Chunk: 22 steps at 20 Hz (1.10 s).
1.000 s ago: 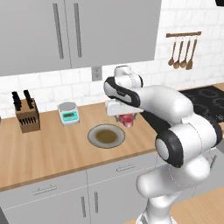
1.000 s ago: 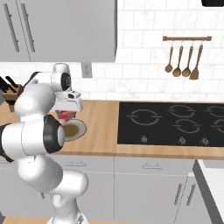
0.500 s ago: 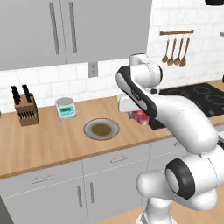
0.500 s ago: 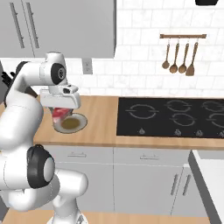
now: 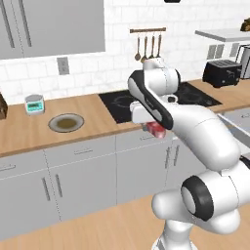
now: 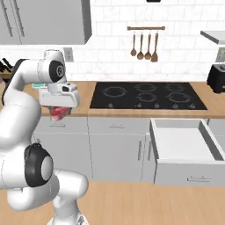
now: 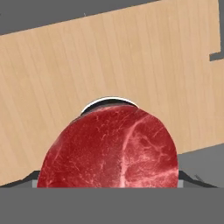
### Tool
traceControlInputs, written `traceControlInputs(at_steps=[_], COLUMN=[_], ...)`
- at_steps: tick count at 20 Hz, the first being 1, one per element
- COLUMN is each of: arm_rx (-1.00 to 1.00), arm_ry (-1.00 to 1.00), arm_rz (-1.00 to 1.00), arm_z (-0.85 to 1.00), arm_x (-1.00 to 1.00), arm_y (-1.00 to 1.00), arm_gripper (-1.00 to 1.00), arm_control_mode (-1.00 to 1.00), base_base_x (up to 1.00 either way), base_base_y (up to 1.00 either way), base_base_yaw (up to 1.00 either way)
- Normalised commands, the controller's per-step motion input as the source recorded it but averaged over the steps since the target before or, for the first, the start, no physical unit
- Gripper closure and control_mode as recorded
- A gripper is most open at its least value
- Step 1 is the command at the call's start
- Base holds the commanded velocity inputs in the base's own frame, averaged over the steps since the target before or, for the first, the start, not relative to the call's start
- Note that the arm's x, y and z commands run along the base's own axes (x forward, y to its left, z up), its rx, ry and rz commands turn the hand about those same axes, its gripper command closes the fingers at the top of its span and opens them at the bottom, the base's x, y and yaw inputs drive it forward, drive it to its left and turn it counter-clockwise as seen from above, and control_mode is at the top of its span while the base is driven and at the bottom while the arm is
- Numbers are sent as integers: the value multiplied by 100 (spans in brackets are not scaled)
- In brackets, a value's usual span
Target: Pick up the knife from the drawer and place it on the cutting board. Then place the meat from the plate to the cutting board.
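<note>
Meat point(image 5: 155, 128), a small red raw slab, hangs clamped in the two-finger gripper point(image 5: 154, 128) in front of the wooden counter point(image 5: 29, 132) edge in the left base view; the round grey plate with a brownish centre point(image 5: 66, 122) sits bare on the counter, well apart to the left

In the right base view the gripper point(image 6: 58, 113) grips the meat point(image 6: 57, 113) beside the black hob point(image 6: 147, 95), while the wide white drawer point(image 6: 184, 151) stands open at right

In the hand view the meat point(image 7: 109, 148) hangs above light wood flooring point(image 7: 109, 57)
</note>
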Motion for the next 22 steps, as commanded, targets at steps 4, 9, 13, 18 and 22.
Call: traceControlInputs(at_steps=[4, 9, 13, 18, 22], arm_rx=[0, 0, 0, 0, 0], arm_ry=[0, 0, 0, 0, 0], arm_rz=[0, 0, 0, 0, 0], arm_z=[0, 0, 0, 0, 0], arm_x=[0, 0, 0, 0, 0], arm_y=[0, 0, 0, 0, 0], arm_gripper=[100, 100, 100, 100, 100], arm_control_mode=[100, 100, 100, 100, 100], base_base_x=[-60, 0, 10, 14, 29], base_base_y=[-100, -100, -100, -100, -100], base_base_yaw=[-32, -47, -53, -49, -43])
